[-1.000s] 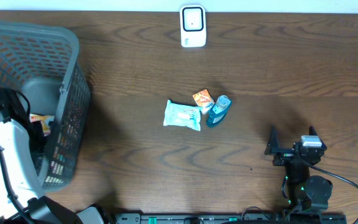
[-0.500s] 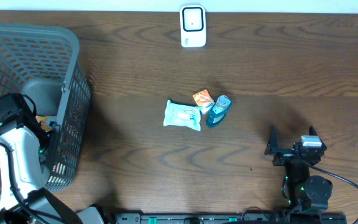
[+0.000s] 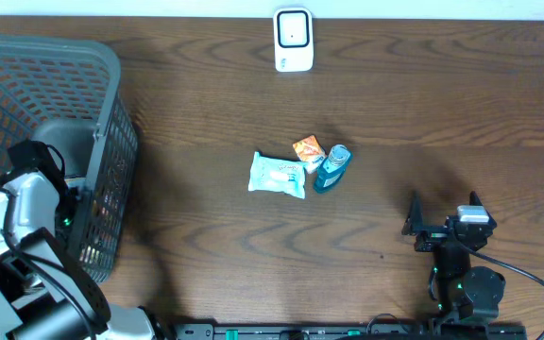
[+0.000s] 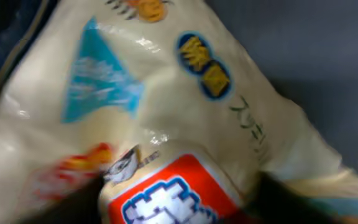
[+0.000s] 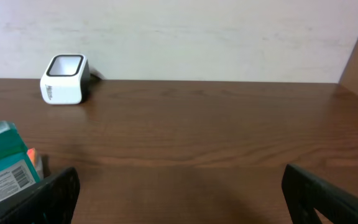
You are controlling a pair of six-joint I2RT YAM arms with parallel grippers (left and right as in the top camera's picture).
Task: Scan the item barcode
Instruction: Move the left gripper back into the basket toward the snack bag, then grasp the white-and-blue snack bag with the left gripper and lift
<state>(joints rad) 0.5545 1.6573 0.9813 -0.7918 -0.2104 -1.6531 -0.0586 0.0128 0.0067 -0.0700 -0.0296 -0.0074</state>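
My left arm reaches down into the grey basket, and its gripper is hidden there in the overhead view. The blurred left wrist view is filled by a cream snack bag with a red label. That bag fills the gap between the dark fingers of the left gripper, which is still closing on it. The white scanner stands at the table's far edge, also seen as the scanner. My right gripper rests open at the front right, nothing between its fingers.
Mid-table lie a pale blue wipes pack, a small orange packet and a teal bottle. The teal bottle shows a barcode at the left edge of the right wrist view. The basket's mesh walls surround my left arm.
My left arm has dropped deeper into the basket and its jaws have narrowed from wide open onto the red-labelled bag. The right arm and the table items have not moved.
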